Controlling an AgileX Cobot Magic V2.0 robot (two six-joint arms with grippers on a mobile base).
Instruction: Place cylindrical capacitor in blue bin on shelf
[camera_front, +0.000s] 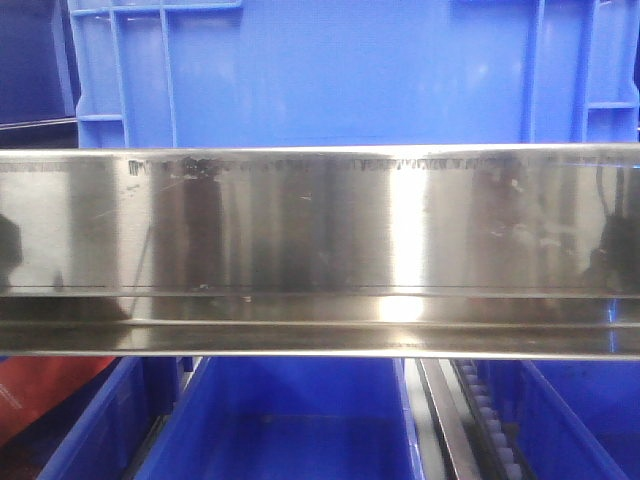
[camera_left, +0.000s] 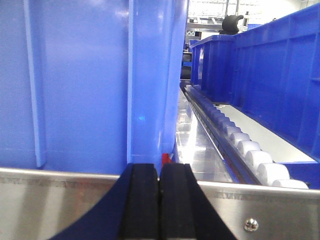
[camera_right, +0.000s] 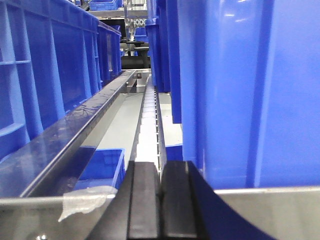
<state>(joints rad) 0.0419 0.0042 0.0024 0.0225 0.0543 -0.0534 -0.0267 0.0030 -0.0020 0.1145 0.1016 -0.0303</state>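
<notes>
The steel shelf's wide front rail (camera_front: 320, 250) fills the front view, with a large blue bin (camera_front: 340, 70) on the tier above it and more blue bins (camera_front: 290, 425) below. My left gripper (camera_left: 159, 172) is shut and empty, at the rail (camera_left: 60, 205) in front of a blue bin wall (camera_left: 85, 85). My right gripper (camera_right: 160, 172) is shut and empty, at a rail (camera_right: 270, 212) beside a blue bin (camera_right: 245, 90). No capacitor shows in any view. Neither gripper shows in the front view.
A white roller track (camera_left: 245, 150) runs back between bins in the left wrist view. Another track (camera_right: 149, 120) and a steel side rail (camera_right: 75, 140) run back in the right wrist view, with a small blue bin (camera_right: 102, 167) below and a strip of tape (camera_right: 82, 200) on the rail.
</notes>
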